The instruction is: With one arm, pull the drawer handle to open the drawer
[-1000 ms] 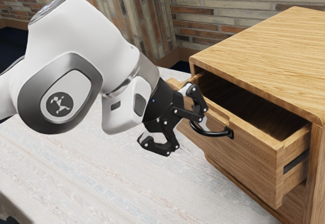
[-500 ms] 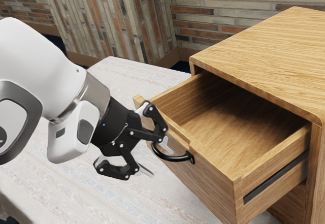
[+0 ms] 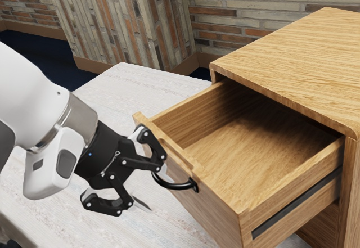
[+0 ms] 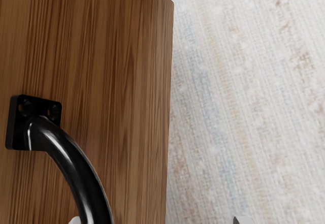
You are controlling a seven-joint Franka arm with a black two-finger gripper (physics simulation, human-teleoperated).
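Observation:
The wooden cabinet [image 3: 292, 62] stands on the exterior view's right, and its top drawer [image 3: 236, 152] is pulled far out, showing a bare wooden inside. A black curved handle [image 3: 179, 184] sits on the drawer front. My black gripper [image 3: 149, 187] is right at the handle, open, fingers spread wide; the upper finger [image 3: 151, 148] reaches over to the handle and the lower finger [image 3: 111, 204] hangs near the table. In the wrist view the handle [image 4: 66, 158] arcs from its mounting plate across the drawer front [image 4: 101, 56], close under my hand.
The pale table top [image 3: 124, 90] extends behind and beside the drawer, and it also lies beside the drawer front in the wrist view [image 4: 254, 107]. A brick wall [image 3: 253, 6] runs along the back. The cabinet's lower drawer front [image 3: 332, 231] is below.
The drawer has slid much further out toward the exterior view's left, from slightly open to wide open. My hand moved back and down with the handle.

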